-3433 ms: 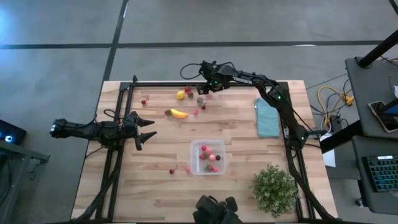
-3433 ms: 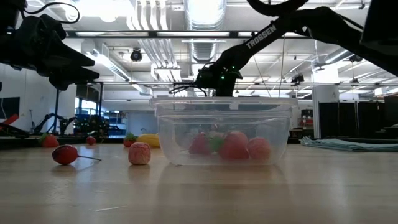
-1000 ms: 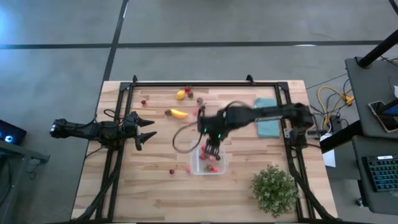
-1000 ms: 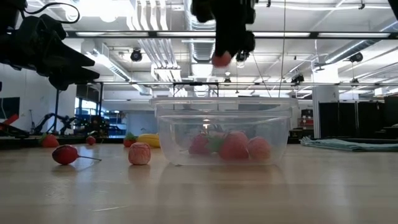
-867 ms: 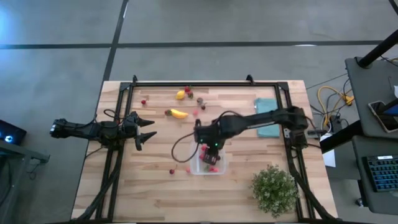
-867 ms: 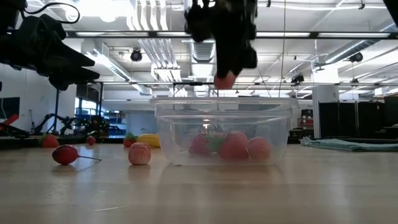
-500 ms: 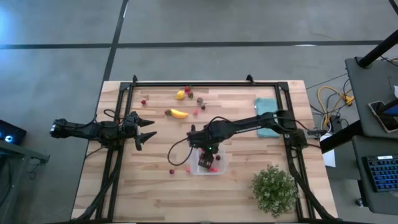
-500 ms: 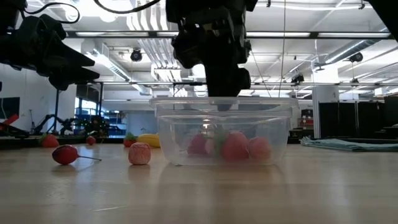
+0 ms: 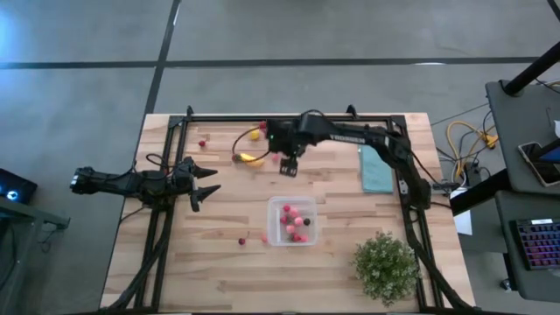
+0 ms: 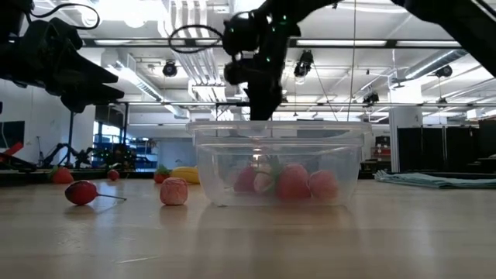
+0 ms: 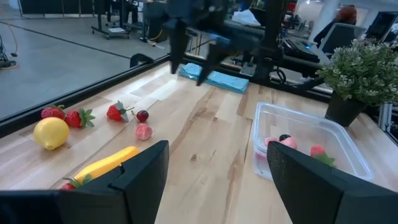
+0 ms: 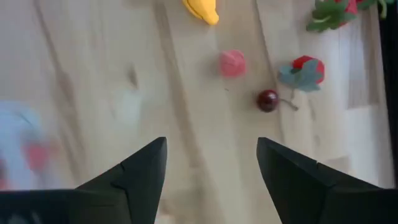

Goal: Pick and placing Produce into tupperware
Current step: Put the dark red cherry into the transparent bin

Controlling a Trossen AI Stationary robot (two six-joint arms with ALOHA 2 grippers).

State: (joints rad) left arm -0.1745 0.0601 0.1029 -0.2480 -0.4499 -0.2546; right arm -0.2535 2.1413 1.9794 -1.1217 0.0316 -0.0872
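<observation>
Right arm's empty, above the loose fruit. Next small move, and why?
Probably lower the open right gripper onto the pink berry just ahead of its fingers. It holds nothing, and that berry, a cherry and a strawberry lie outside the tupperware. The left gripper waits at the table's left.

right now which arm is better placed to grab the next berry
Right. Its open gripper hangs over the loose pink berry and cherry beside the banana. The left gripper waits at the table's left edge, farther from them.
</observation>
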